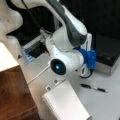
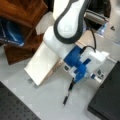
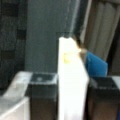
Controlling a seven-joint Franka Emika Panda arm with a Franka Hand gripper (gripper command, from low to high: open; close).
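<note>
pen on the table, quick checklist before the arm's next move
1. Pen lies flat on the table: ok.
2. Tool sits close over the pen's upper end in a front view: ok.
3. Tool touches the pen: no.
4. Notepad lies apart from the pen: ok.
5. White slab stands between the fingers in the wrist view, gripped or free: cannot tell.

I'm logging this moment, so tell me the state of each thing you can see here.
End effector: a white flat piece between its fingers, seen in the wrist view; gripped or free, cannot tell.
White flat piece: upright between the fingers.
Pen: lying flat on the table, untouched.
Notepad: closed, flat on the table.
</note>
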